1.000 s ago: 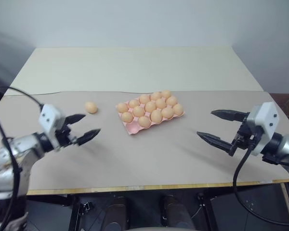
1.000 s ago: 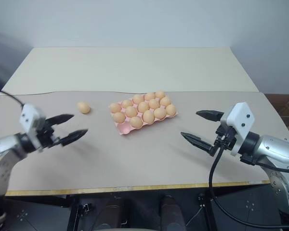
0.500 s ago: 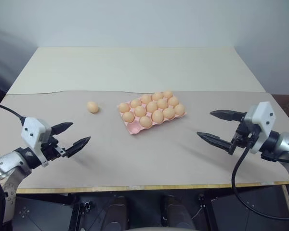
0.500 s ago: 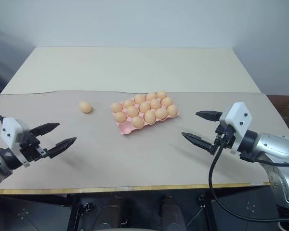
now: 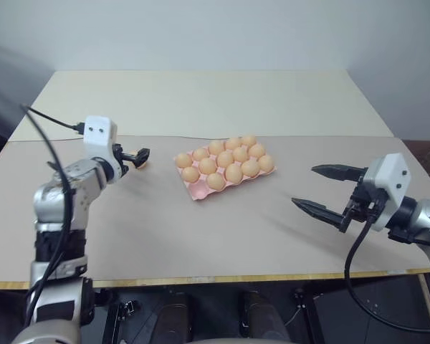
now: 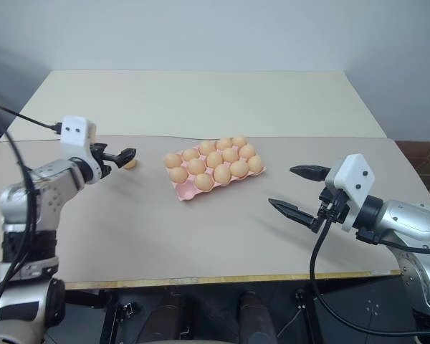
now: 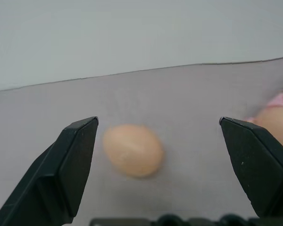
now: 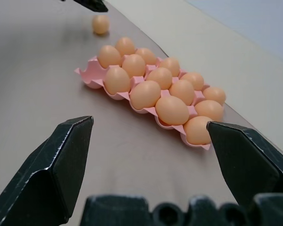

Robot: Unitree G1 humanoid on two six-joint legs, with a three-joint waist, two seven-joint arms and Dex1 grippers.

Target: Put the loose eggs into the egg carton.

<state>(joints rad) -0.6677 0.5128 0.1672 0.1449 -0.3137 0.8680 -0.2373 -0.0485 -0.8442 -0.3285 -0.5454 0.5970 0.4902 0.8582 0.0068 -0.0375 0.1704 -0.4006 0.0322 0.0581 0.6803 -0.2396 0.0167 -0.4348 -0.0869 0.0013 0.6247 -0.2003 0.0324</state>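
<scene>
soft even light on my feeds, faint shadows under the arms, no glare, left wrist close-up a bit blurry

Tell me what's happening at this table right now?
A humanoid robot is loading eggs into a flat pink moulded egg carton, which sits mid-table with most cups filled. One small pale orange-tan loose egg lies on the beige table to the carton's left. The left gripper is open with its black fingers on either side of that egg, not gripping it. The right gripper is open and holds nothing, hovering to the right of the carton.
</scene>
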